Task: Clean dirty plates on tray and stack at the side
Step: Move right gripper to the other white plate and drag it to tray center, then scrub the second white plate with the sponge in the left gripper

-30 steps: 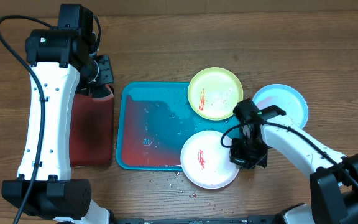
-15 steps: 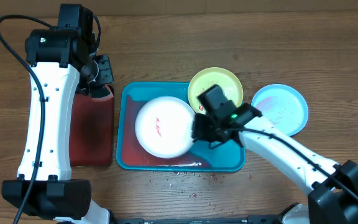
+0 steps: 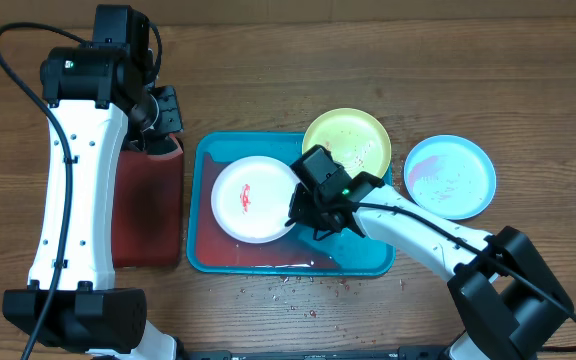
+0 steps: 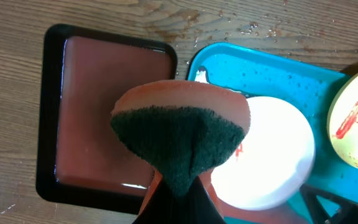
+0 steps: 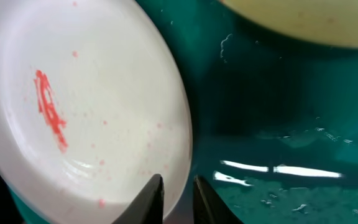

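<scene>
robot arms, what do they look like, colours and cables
Both arms have white link shells with black joints and bases: left arm, right arm. A thin black cable runs along each. A small green light glows near each wrist. The fingers are black.

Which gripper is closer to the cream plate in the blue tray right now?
Right. The right gripper sits at the cream plate's rim, jaws astride it; the left gripper is off above the dark red tray, clamping a sponge.

table point(image 3: 368, 60): wood | on it: turquoise tray point(image 3: 204, 160), red tray point(image 3: 153, 215), blue plate point(image 3: 448, 177) (smeared)
</scene>
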Tool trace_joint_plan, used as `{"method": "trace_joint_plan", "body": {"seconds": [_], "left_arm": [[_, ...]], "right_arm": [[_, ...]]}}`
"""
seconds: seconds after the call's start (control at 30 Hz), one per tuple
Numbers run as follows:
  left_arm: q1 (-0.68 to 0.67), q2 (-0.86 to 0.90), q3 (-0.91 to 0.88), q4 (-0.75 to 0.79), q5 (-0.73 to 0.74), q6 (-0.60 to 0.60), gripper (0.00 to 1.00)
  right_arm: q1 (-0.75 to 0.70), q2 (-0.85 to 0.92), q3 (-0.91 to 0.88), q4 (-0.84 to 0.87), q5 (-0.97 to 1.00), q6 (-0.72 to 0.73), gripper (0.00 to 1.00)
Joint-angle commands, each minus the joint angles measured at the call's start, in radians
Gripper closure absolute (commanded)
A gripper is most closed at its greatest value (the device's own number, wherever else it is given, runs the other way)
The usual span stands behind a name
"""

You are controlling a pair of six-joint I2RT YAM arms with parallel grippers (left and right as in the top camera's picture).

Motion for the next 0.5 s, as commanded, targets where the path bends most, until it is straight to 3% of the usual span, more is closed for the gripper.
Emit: {"method": "trace_joint_plan", "body": {"seconds": [0.0, 0.1, 0.3, 0.4, 0.47], "left_arm": [[-0.002, -0.013, 0.016, 0.002, -0.008, 0.008, 0.96], [-0.002, -0.013, 0.016, 0.003, 0.019, 0.009, 0.96], [-0.035, -0.013, -0.051, 0.068, 0.067, 0.032, 0.96], [-0.055, -0.013, -0.126, 0.133, 0.070, 0.034, 0.96], [-0.066, -0.011, -0.182, 0.175, 0.086, 0.051, 0.96]], "right_arm": [[0.013, 0.001, 0.013, 0.006, 0.021, -0.041, 0.56], [-0.007, 0.003, 0.013, 0.013, 0.057, -0.076, 0.46], [-0.043, 0.054, 0.013, 0.084, 0.063, -0.121, 0.42], [-0.043, 0.083, 0.013, 0.144, 0.011, -0.189, 0.28], [-0.043, 0.093, 0.013, 0.175, -0.003, -0.198, 0.28]]}}
